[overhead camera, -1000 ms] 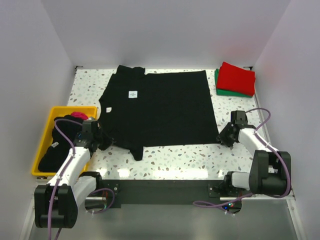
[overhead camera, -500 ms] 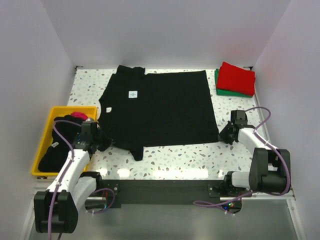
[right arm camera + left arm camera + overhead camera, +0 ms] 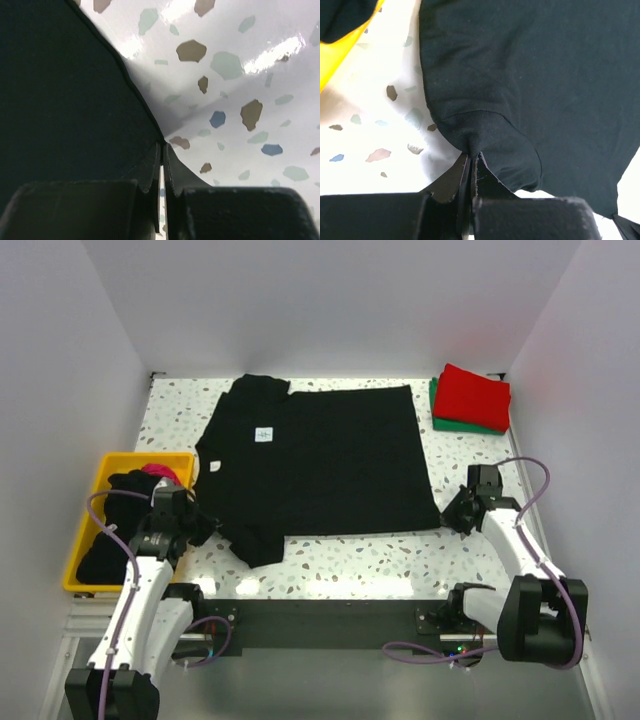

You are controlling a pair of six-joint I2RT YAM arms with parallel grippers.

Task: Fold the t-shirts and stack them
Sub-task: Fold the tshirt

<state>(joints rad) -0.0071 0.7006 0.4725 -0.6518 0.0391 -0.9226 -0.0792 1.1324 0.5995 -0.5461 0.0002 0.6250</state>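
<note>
Pinching the black t-shirt point(image 3: 320, 455), both claws are closed tight on cloth: left gripper point(image 3: 471, 157) on the edge nearest the yellow bin point(image 3: 140, 457), right gripper point(image 3: 162, 147) on the corner farthest from it. The shirt lies spread beside the bin.

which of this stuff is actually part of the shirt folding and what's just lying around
Job: spread black cloth t-shirt; folded red t-shirt on folded green t-shirt; pink garment and black garment inside the yellow plastic bin.
Lying about: the bin itself; speckled white tabletop.
</note>
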